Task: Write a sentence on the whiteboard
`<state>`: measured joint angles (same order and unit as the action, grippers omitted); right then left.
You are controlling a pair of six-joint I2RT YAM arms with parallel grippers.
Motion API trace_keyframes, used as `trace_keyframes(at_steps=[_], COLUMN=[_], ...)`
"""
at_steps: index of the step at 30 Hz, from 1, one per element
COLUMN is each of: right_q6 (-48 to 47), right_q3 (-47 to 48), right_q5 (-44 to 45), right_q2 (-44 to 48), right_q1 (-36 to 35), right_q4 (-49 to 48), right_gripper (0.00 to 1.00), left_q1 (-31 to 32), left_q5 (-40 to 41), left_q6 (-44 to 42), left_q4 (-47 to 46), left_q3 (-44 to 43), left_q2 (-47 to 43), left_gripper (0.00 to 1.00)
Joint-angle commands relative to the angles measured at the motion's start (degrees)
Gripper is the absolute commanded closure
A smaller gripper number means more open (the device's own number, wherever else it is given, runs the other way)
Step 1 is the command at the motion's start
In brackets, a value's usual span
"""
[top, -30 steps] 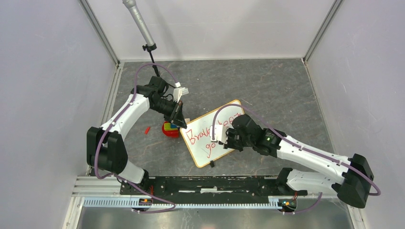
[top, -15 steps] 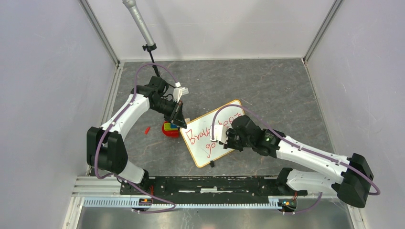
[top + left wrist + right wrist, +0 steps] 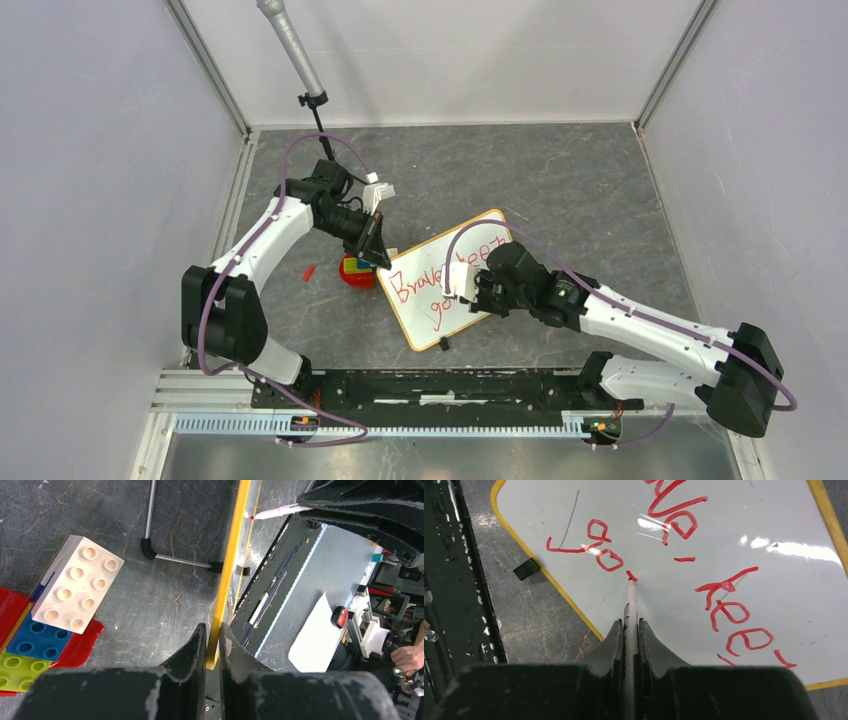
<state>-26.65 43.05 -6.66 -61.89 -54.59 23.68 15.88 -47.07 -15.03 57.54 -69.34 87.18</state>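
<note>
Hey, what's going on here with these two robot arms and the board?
The right gripper holds a marker, its tip touching the whiteboard just past "go" on the second line. The sentence so far reads "Brave, keep go", so it is not finished. The left gripper is clamped on the board's yellow frame edge, apparently steadying it. Toy bricks sit beside the board.

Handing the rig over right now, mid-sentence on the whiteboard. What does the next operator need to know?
Left gripper: fingers shut on the yellow frame edge of the whiteboard, holding it in place.
Right gripper: shut on the marker, its red tip touching the board just after "go".
Done: the sentence reads "Brave, keep" on line one and "go" on line two, plus a small started stroke.
Left: line two looks unfinished. Write on from where the tip sits, with the left grip kept.
</note>
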Motion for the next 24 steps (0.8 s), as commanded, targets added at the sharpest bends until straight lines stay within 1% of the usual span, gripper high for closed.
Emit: trace_keyframes(at_steps=[1, 7, 10, 14, 18, 24], right_q6=[-1.32, -2.39, -2.66, -2.81, -1.92, -1.12], right_q3=[-1.75, -2.53, -2.40, 0.12, 3.10, 4.46], right_q5=[-1.65, -2.13, -0.77, 0.09, -1.56, -1.43], right_q2=[-0.71, -0.72, -0.33, 0.57, 1.01, 0.81], right_q1=[0.09, -0.52, -0.52, -0.53, -0.57, -0.54], right_q4=[0.44, 1.92, 2.40, 2.58, 2.56, 1.31], right_gripper=[1.00, 1.00, 1.00, 1.00, 1.00, 1.00], left_q1=[0.04, 0.10, 0.05, 0.05, 0.11, 0.12], left_q5=[3.38, 3.39, 3.39, 3.30, 3.21, 3.30], left_q6=[-1.04, -1.04, -0.93, -0.97, -0.74, -0.78], left_q4=[-2.42, -2.44, -2.43, -2.41, -2.43, -2.43], left_q3=[0.26, 0.27, 0.19, 0.17, 0.08, 0.26], left_q2=[0.44, 0.41, 0.40, 0.40, 0.33, -0.07], left_gripper=[0.98, 0.98, 0.98, 0.98, 0.97, 0.98])
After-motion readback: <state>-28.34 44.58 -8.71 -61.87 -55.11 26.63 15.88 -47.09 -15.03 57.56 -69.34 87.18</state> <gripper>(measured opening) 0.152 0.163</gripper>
